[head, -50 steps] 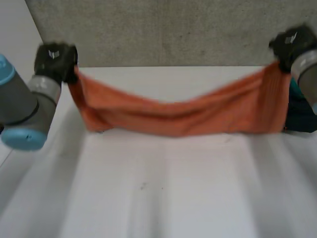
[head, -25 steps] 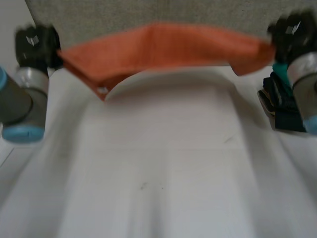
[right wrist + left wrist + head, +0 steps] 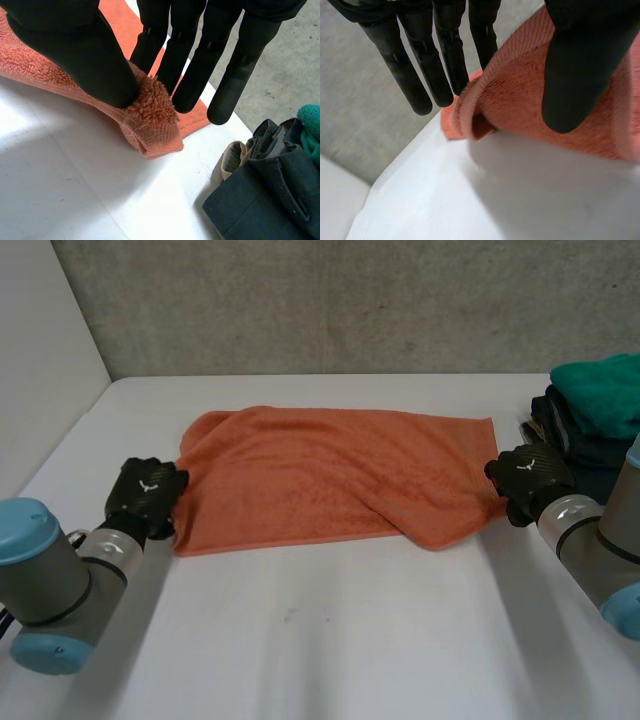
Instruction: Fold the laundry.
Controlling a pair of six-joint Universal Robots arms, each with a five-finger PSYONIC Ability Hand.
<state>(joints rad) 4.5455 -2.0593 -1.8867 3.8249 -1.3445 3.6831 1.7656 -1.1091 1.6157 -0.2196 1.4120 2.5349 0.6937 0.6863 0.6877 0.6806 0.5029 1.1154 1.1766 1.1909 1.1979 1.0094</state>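
left hand [image 3: 145, 495]: at the towel's near-left corner, thumb and straight fingers pinching the curled edge
towel [image 3: 330, 480]: orange, lying mid table [image 3: 330, 640], looks doubled over, with a slack lump toward its near-right side
right hand [image 3: 525, 480]: at the right-end corner, thumb squeezing a bunched bit against straight fingers
clothes pile [image 3: 590, 410]: folded stuff just past the right hand, not touching the towel
could go wrong: imo if either pinch drags on letting go, the layers skew, and that lump could get pressed into a crease
hard to see: whether the layers' edges line up; the pile's cut off
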